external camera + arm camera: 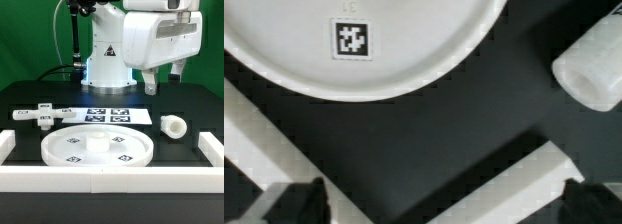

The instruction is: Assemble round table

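The large rimmed round disc lies flat on the black table near the front, with a raised hub in its middle and tags on top. It also shows in the wrist view. The short cylindrical leg lies on its side to the exterior view's right of the disc, and its end shows in the wrist view. The cross-shaped base lies at the exterior view's left. My gripper hangs high above the table, over the area near the disc and the leg. It is open and empty, with dark fingertips wide apart.
The marker board lies flat behind the disc. A long white border rail runs along the front, with side pieces at the exterior view's left and right. Rail strips show below the gripper. The robot's base stands at the back.
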Motion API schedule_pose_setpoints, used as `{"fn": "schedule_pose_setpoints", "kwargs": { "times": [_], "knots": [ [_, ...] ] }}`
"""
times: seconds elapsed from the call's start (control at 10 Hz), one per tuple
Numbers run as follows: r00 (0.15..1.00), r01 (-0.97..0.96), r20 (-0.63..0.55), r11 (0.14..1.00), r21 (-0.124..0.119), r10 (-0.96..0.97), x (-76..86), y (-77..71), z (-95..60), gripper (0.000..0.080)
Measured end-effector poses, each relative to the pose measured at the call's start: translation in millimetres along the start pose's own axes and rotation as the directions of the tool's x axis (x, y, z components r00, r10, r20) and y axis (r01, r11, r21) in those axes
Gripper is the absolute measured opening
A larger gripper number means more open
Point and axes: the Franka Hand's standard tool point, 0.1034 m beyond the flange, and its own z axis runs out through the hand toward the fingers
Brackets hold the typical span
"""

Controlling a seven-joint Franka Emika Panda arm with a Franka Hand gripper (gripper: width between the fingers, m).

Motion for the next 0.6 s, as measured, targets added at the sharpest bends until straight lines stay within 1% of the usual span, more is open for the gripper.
{"fn": "schedule_pose_setpoints", "kwargs": {
  "times": [0.6],
  "knots": [
    [1.000,0.000,0.000,1.000,0.000,0.000,0.0,0.0,0.0,0.0649]
  ]
}}
